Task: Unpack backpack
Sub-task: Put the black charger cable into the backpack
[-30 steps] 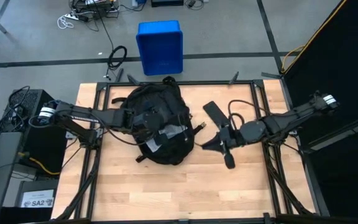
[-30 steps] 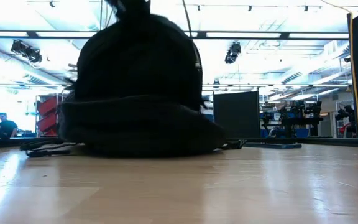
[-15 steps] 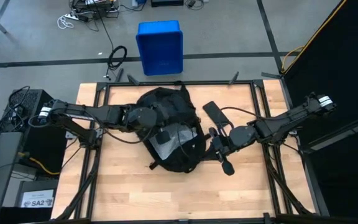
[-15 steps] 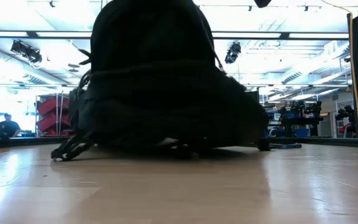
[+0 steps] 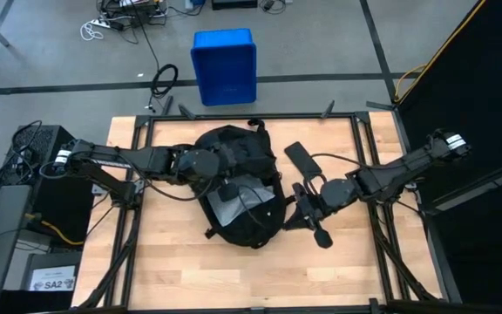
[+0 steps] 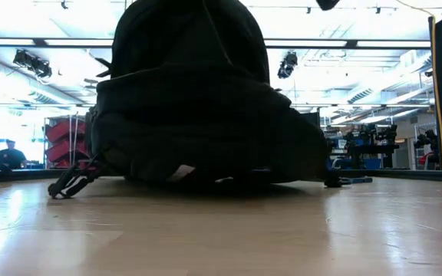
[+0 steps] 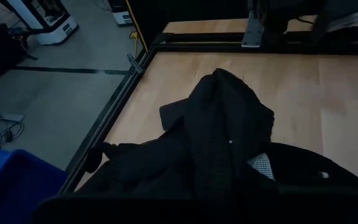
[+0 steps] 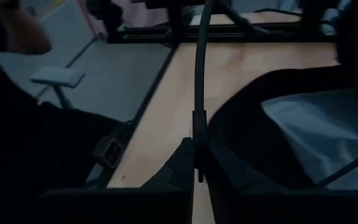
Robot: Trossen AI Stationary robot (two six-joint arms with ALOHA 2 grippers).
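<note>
Left gripper [image 5: 219, 166] fingers are clamped shut in the fabric at the top end of the backpack [image 5: 238, 187], so a pinch of cloth looks to be held. Right gripper [image 5: 296, 202] fingers are closed too, right against the pack's side edge; whether a strap is actually caught can't be told.

The pack is held up tall mid-table [image 5: 181, 270] between the two sets of fingers. Risk from here, probably: fabric could be slipped out of that small pinch and the whole thing flopped over, or it gets dragged instead of opened. A flat black item [image 5: 301, 160] beside the right fingers could be knocked off.

Counted: one backpack, one black item, one blue bin [image 5: 224, 65] on the floor beyond the table, two arms.
</note>
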